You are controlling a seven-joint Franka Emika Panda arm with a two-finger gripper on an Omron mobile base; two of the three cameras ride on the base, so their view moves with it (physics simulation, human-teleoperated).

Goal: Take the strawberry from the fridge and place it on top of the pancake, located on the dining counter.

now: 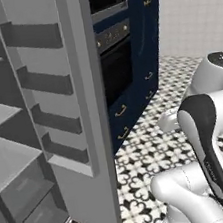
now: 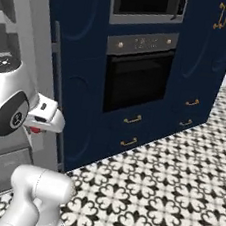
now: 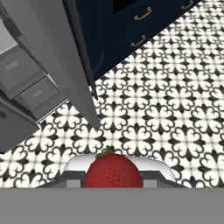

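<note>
Strawberry (image 3: pixel 113 171) sits clamped between the jaws, green leafy end pointing away from the hand toward the patterned floor (image 3: pixel 166 109)

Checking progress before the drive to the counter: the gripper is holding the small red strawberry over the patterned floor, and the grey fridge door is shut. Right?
Not quite. The grey fridge door stands open, as the left base view shows, pale shelves exposed. The rest holds: the gripper is shut on the small red strawberry above the black-and-white patterned floor tiles.

You see a bright red strawberry (image 3: pixel 113 171) with a green leaf tip at six o'clock in the hand view. The fridge (image 1: pixel 68 115) is light grey with pale shelves, the cabinets (image 2: pixel 191 70) navy with gold handles, the oven (image 2: pixel 138 73) black, the floor (image 3: pixel 166 109) white with black floral tiles.
</note>
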